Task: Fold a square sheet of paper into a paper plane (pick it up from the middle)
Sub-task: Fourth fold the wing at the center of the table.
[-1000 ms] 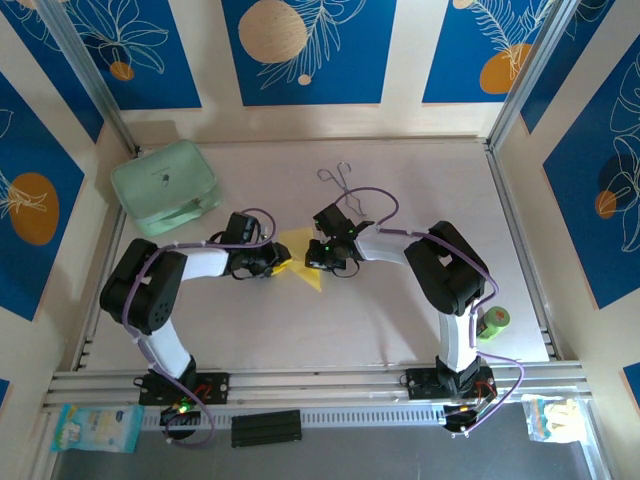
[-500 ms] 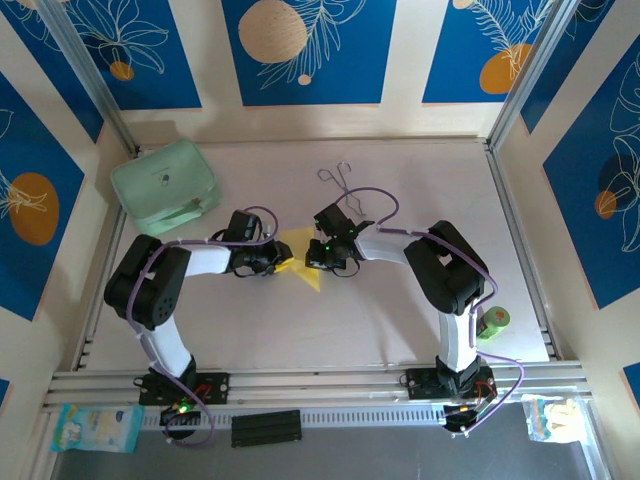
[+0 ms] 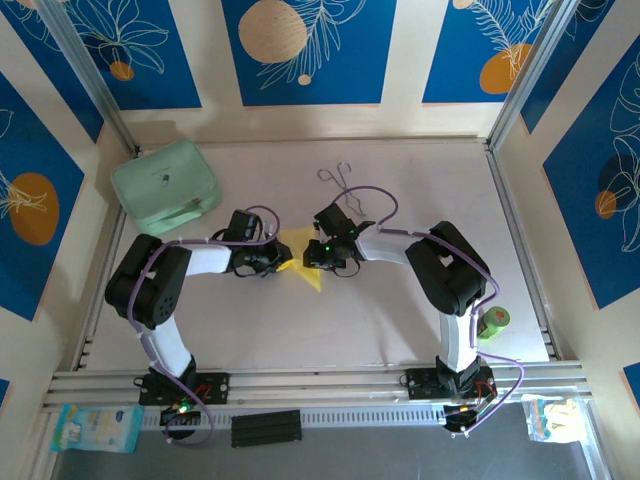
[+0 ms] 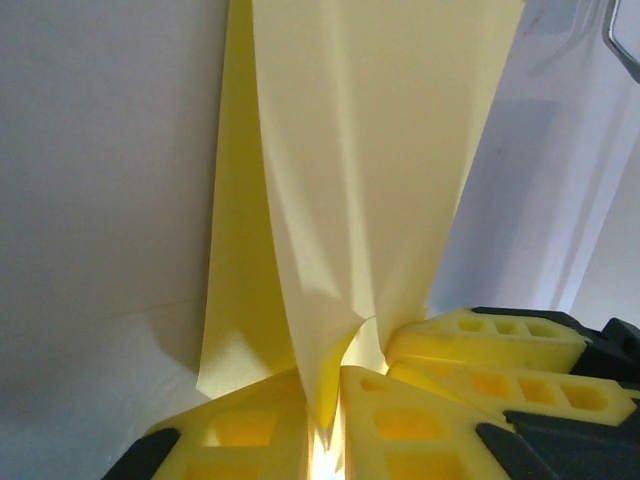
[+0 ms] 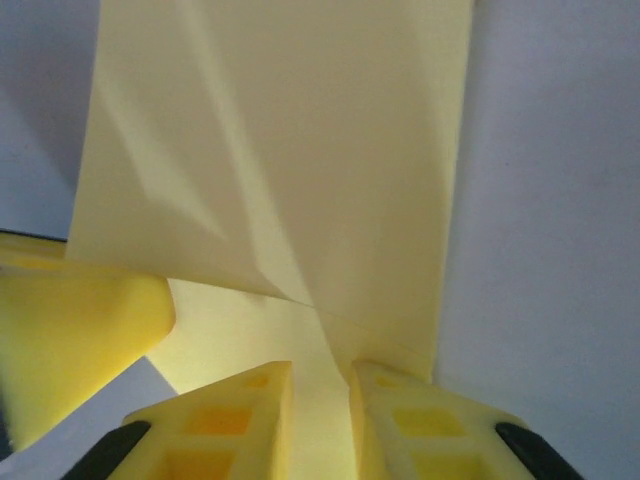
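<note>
The square sheet of paper (image 3: 304,262) lies mid-table as a creased yellow wedge, its point toward the near edge, not a paper plane's narrow dart. My left gripper (image 3: 278,262) is at its left edge. In the left wrist view that gripper (image 4: 333,425) is shut on a raised flap of the paper (image 4: 370,150). My right gripper (image 3: 318,260) is at the wedge's right edge. In the right wrist view its fingers (image 5: 250,420) stand a little apart, with the paper (image 5: 290,150) lying in the gap and a crease running to the right pad.
A mint-green case (image 3: 165,187) sits at the back left. Thin metal tongs (image 3: 340,180) lie behind the grippers. A green tape roll (image 3: 494,322) rests by the right rail. The white table (image 3: 400,320) stretches toward the near rail.
The left jaws have closed onto the paper flap. The right jaws have parted slightly. Both arms and the wedge stay almost where they were.
</note>
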`<state>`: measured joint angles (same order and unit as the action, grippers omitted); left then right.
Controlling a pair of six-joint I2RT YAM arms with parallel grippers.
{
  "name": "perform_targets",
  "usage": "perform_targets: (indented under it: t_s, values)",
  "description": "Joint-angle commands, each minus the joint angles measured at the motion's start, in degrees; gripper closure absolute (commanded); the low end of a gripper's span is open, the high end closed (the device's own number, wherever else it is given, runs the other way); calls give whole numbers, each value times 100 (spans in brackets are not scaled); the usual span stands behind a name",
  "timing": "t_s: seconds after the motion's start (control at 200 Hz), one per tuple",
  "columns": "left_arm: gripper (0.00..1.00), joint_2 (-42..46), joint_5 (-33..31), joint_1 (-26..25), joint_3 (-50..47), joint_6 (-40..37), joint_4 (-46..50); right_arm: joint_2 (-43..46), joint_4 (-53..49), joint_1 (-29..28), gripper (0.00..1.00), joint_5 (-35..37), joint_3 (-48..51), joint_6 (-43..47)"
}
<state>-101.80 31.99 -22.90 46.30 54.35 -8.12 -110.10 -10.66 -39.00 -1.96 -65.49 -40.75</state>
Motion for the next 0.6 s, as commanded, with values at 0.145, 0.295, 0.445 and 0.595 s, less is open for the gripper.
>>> perform_targets:
  t_s: [0.145,0.295,0.445,0.595]
  values:
    - [90,75,59,23,226,-122,228,881,151,-179,62,751,440,1210]
    - [92,287,-57,4,248,49,414,1270,465,-499,60,1595,832,2074]
    - [92,497,-234,-55,246,263,534,1496,1151,-962,60,2093,1290,2911]
    - [92,605,-264,-70,239,407,563,1392,1623,-1353,61,2481,1486,3370]
